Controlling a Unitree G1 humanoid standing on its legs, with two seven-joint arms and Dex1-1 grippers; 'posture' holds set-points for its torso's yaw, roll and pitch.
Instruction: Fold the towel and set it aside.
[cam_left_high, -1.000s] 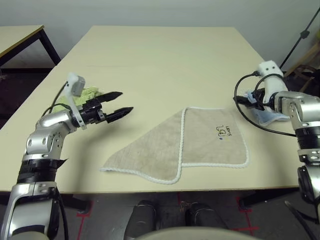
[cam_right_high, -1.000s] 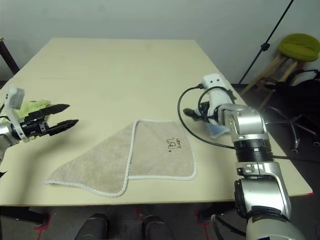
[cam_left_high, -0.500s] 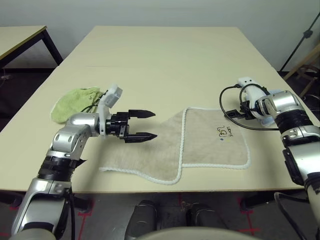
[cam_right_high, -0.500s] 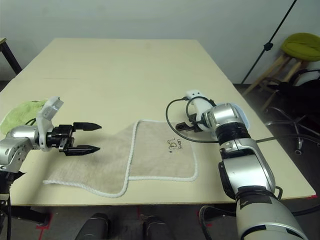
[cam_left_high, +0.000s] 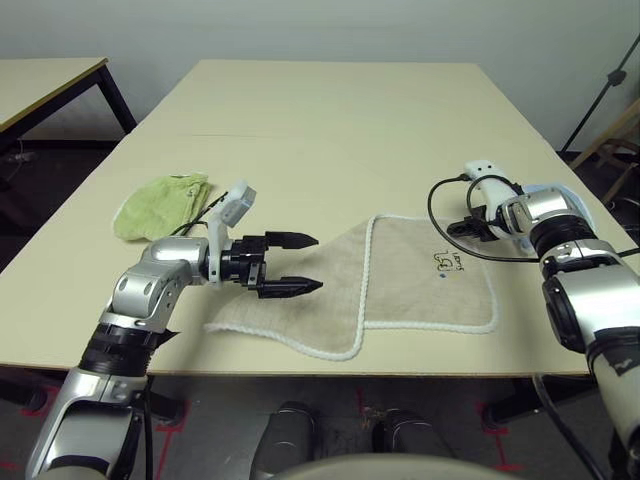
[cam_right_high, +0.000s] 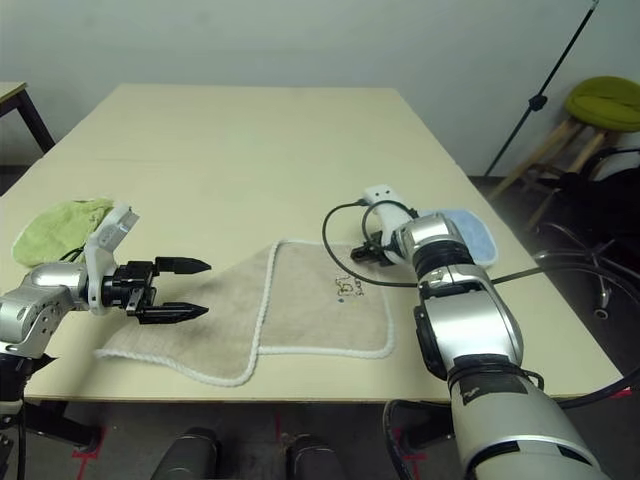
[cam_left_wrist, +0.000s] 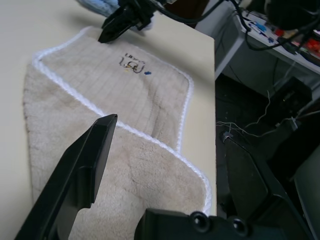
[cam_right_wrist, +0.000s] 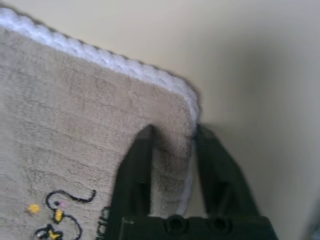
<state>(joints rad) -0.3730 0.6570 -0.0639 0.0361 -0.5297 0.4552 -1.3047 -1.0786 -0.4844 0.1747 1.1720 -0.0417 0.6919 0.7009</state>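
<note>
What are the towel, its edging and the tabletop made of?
Towel: likely cotton-type terry, matte, from its looped, ribbed pile.
Edging: white braided cord, fibre unclear.
Tabletop: smooth, dull cream board, maybe laminate, judging by its flat, even surface.

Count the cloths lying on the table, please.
3. A beige towel with white edging lies near the table's front edge; a green cloth lies on the left; a light-blue one lies at the right, partly hidden behind the robot's right arm.

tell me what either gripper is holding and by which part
The left gripper holds nothing. The right gripper is at the towel, on its edge near a corner by the logo; whether it has hold there can't be told.
</note>
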